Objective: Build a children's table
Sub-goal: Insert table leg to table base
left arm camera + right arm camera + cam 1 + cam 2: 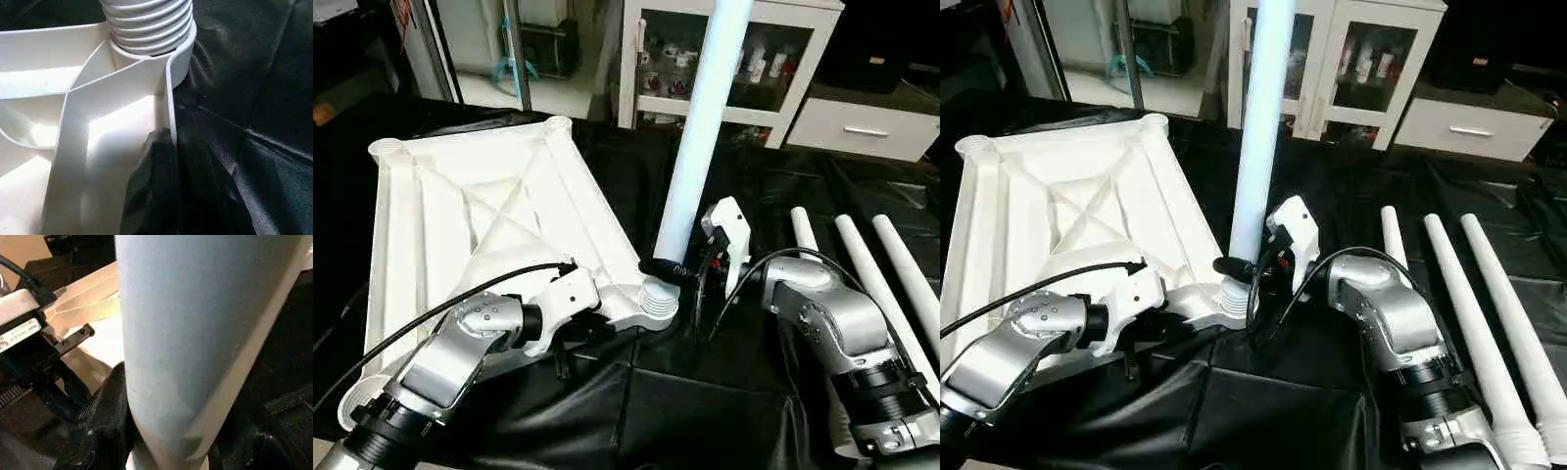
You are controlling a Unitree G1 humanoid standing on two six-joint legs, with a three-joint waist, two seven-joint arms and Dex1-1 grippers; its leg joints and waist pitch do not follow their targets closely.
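The children's table's white tabletop (460, 196) lies upside down, ribs up, on the black cover. One white leg (700, 147) stands upright at the near right corner socket (656, 305), its threaded end (146, 24) partly in the socket. My right gripper (668, 270) is shut on this leg just above the thread, a black finger (105, 421) hugging its side. My left gripper (570, 338) is shut on the tabletop's near rim close to that corner; one finger (151, 186) lies against the rim wall.
Three loose white legs (1449, 284) lie side by side on the black cover to the right. A white glass-door cabinet (656, 69) and a white drawer unit (862, 127) stand behind the work surface. A black cable loops over my left forearm.
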